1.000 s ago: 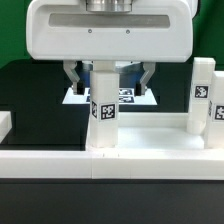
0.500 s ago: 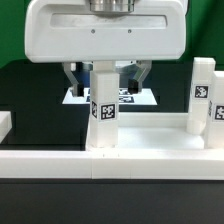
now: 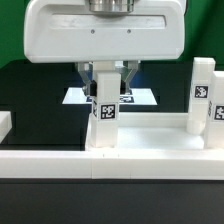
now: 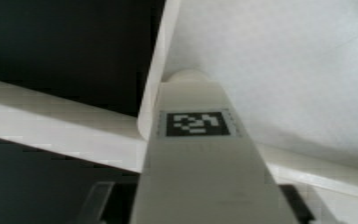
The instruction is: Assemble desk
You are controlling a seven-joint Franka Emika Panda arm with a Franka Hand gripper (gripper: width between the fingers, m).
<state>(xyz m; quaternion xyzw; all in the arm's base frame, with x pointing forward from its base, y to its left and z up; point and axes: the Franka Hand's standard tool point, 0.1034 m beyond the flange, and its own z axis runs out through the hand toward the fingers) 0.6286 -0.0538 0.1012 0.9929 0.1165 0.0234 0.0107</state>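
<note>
My fingers [image 3: 104, 76] sit narrow, pinching leg [image 3: 103, 105] upright on the desk slab [image 3: 140, 140]. 2nd leg [image 3: 202, 95] stands too; 3rd as well, at the right edge.

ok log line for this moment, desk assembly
step: grasping leg | gripper: fingers closed against upright leg | leg: standing in desk slab corner | second leg: upright at exterior view's right

Marker board [image 3: 143, 97] flat on black table [image 3: 30, 85], behind white rail [image 3: 40, 162].
</note>
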